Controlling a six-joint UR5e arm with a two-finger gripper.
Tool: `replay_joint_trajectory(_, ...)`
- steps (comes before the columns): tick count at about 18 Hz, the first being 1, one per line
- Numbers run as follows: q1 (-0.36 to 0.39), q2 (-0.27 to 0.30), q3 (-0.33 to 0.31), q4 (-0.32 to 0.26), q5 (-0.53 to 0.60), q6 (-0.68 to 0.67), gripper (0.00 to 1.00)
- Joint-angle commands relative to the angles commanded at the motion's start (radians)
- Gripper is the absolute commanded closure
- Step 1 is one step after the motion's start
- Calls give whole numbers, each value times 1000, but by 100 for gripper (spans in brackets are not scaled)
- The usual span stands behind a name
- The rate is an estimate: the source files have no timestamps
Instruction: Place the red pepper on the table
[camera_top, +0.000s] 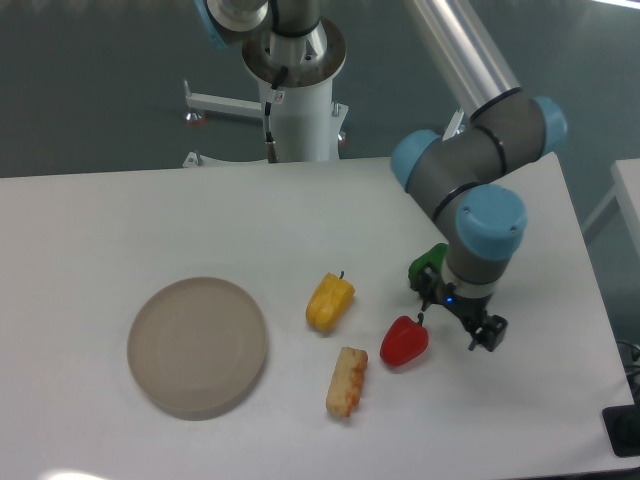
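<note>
The red pepper (404, 341) is sitting on the table (120, 220), between the corn piece (347, 381) and the gripper (459, 315), just right of the yellow pepper (329, 301). The gripper is hanging just beside the pepper on its right, with its fingers apart and nothing between them; no finger is touching the fruit. On this evidence the placement is looking complete, the pepper resting freely on the white surface and not on the plate (198, 345).

Handling judgement: the pepper is appearing to be a small hollow toy, light and stiff, with a glossy moulded skin that is likely giving little grip. Its lobed, rounded body is likely rolling a little if nudged. The sound hold, should one be needed, is across the widest part of the body, fingers on opposite lobes; the short dark stem at its upper right is looking too thin to take.

Materials: the table is showing a smooth matte white top. The plate is round, beige and dull, with a shallow rim. The yellow pepper is glossy and blunt-ended. The corn piece is elongated and knobbly, pale with reddish patches. A green object (428, 266) is showing partly behind the arm's wrist.
</note>
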Motion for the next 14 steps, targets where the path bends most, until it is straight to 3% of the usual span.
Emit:
replay_joint_trajectory(10,77,-40,87,9,0,135,0)
replay_joint_trajectory(14,84,-41,94,9,2,141,0)
